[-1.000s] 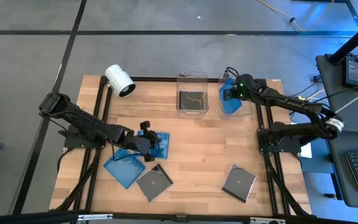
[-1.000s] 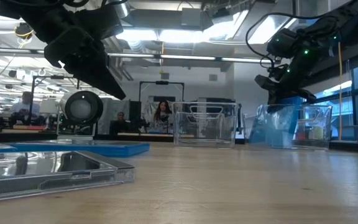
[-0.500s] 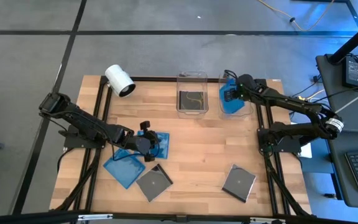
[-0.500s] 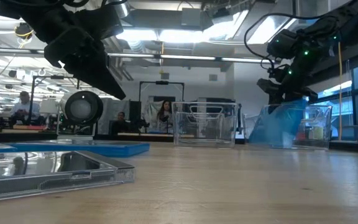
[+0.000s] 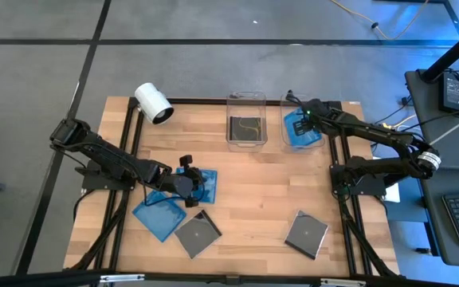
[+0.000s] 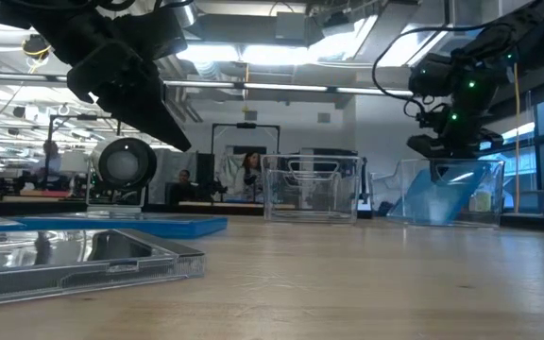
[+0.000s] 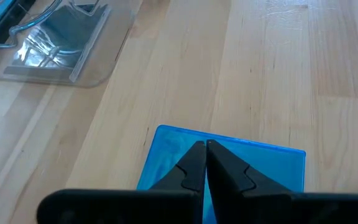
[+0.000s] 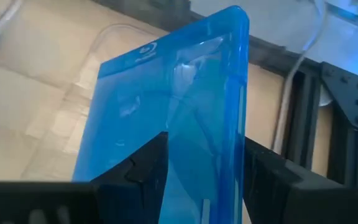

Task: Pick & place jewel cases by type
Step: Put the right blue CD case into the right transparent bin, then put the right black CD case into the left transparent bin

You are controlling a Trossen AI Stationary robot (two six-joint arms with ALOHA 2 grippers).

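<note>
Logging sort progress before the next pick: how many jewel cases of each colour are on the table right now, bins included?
Blue jewel cases: 3 (one in the right bin, two loose)
Dark jewel cases: 3 (one in the middle bin, two loose)
Total: 6

Two dark arms — matte black jointed links on black frame bases at either table edge. Left gripper (image 7: 205,163): two black wedge-shaped fingers tapering to points. Right gripper (image 8: 194,168): blocky black fingers; green indicator lights glow near the wrist — thin black cable loops above it.
</note>
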